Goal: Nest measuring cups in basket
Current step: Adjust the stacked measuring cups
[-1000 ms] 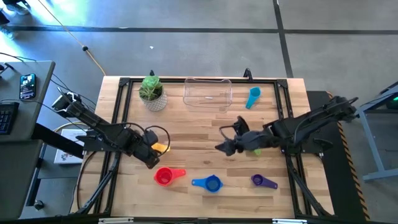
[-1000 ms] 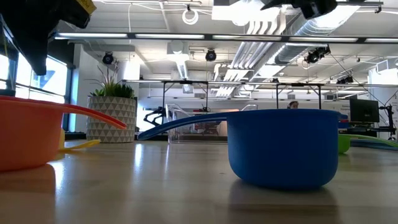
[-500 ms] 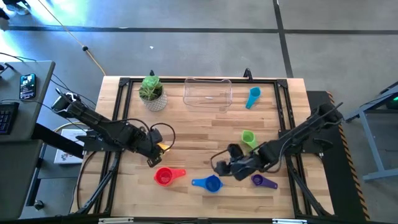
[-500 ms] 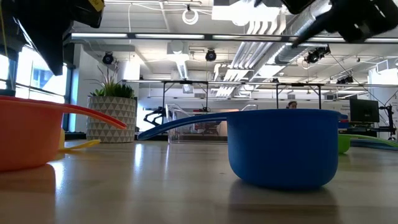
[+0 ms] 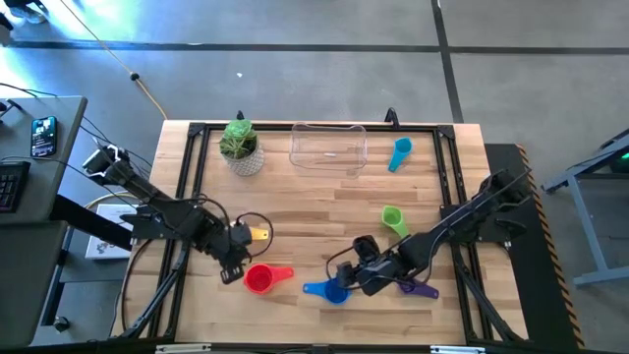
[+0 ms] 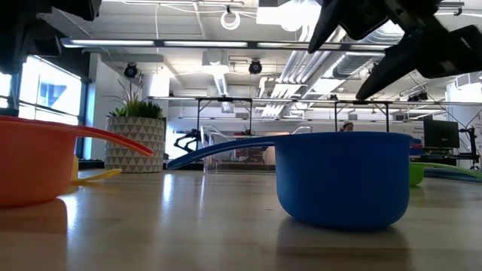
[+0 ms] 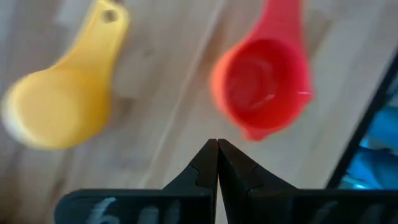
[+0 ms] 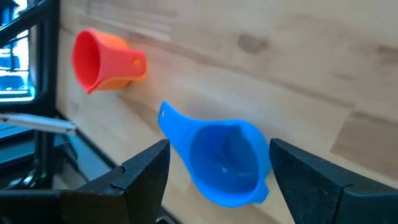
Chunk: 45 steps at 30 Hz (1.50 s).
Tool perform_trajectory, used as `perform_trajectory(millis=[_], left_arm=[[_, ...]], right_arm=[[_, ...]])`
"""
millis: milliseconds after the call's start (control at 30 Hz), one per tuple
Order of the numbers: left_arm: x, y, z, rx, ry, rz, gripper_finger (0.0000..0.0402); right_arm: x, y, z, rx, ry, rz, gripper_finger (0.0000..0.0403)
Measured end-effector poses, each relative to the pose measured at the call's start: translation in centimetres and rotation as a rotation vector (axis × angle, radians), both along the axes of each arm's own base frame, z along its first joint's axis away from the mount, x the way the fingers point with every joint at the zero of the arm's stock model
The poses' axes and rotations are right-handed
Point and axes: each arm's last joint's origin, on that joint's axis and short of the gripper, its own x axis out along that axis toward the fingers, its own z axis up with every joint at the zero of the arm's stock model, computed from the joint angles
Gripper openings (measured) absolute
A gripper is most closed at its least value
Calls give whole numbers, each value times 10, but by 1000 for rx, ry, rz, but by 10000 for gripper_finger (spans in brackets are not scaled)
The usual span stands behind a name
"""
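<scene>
Two risks: right hand [image 8: 214, 186], spread wide above blue cup [image 5: 332, 289] at worktop [image 5: 314, 211] front, could knock it sideways or pinch only the rim. Left hand [image 7: 217, 163] pressed together, empty, near red cup [image 5: 259, 279]. Basket [image 5: 328, 146] far back.

- Red measuring cup [image 5: 257, 279], at 7 o'clock on the pale wood-grain table [image 5: 305, 211].
- Blue measuring cup [image 5: 332, 290], at 6 o'clock.
- Purple measuring cup [image 5: 421, 289], at 5 o'clock.
- Green measuring cup [image 5: 393, 218], at 3 o'clock.
- Light blue measuring cup [image 5: 399, 153], at 1 o'clock.
- Yellow measuring cup [image 7: 59, 102].
- Clear basket [image 5: 328, 147], at 12 o'clock.
- Whitish, triangle-patterned pot [image 5: 246, 159] with a green plant [image 5: 237, 137], at 11 o'clock.
</scene>
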Motion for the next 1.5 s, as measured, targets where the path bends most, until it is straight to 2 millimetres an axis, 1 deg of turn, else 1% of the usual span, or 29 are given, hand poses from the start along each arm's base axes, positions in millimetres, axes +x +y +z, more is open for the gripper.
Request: perform_trajectory(millis=[67, 200, 467, 633, 733, 800, 900, 1000, 1067, 1167, 1267, 1433, 1500], left_arm=[[1, -5, -6, -30, -32, 2, 0], [5, -14, -19, -110, -59, 61, 0], [2, -28, -27, -181, -42, 207, 0], [-1, -39, -36, -186, 5, 276, 0], [1, -47, -37, -232, -19, 290, 0], [6, -52, -33, -284, -87, 291, 0], [16, -58, -24, -345, -245, 290, 0], [28, -55, -17, -356, -375, 282, 0], [38, -51, -17, -353, -422, 276, 0], [55, -45, -20, -366, -472, 268, 0], [70, -43, -29, -385, -492, 258, 0], [81, -43, -43, -394, -476, 261, 0], [85, -46, -45, -402, -458, 248, 0]], right_arm=[[2, -5, -1, -25, 9, 7, 266], [8, -14, 0, -54, 10, 66, 266], [20, -37, 0, -55, 40, 226, 266], [28, -50, 2, -70, 10, 295, 266], [32, -58, 3, -67, -4, 331, 266], [34, -63, 3, -71, -6, 343, 266], [37, -71, 3, -76, -8, 361, 266], [39, -78, 3, -91, -11, 364, 266], [40, -83, 3, -96, -14, 355, 266], [43, -94, 3, -95, -12, 320, 266], [46, -109, 3, -99, -10, 274, 266], [50, -136, 3, -117, -7, 216, 266], [51, -145, 4, -124, -6, 196, 266]])
